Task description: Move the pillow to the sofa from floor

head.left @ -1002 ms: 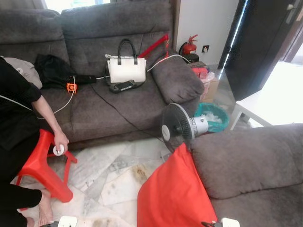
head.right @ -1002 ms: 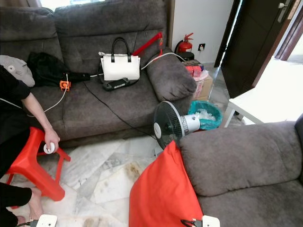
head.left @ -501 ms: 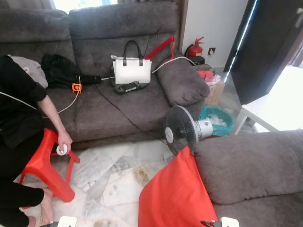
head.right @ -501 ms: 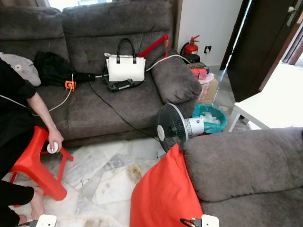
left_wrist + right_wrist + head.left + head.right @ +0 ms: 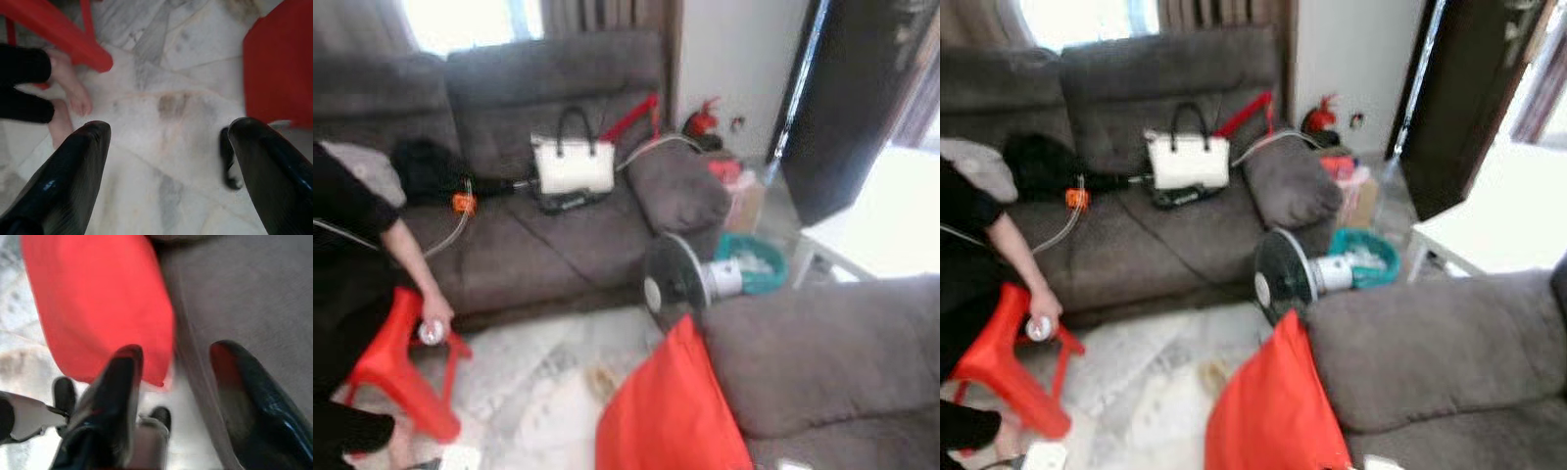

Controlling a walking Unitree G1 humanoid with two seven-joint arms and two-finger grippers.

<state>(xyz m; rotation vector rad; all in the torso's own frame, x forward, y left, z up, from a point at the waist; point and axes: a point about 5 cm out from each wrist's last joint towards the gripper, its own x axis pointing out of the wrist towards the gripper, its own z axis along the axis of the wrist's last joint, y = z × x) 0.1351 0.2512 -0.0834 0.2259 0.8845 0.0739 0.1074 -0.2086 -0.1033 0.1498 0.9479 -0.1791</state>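
- The floor [image 5: 538,367] is pale marble with grey streaks.
- A red pillow [image 5: 671,411] stands on it, leaning against the near grey sofa [image 5: 822,352].
- A fan [image 5: 680,279] and a red stool [image 5: 396,367] also stand on it.
- The far sofa [image 5: 538,225] holds a white handbag [image 5: 573,164] and a black cable [image 5: 548,230].

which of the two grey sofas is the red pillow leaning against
The near sofa on the robot's right: the red pillow stands on the floor against its arm. The far sofa, holding the white handbag, sits apart from it across the marble floor.
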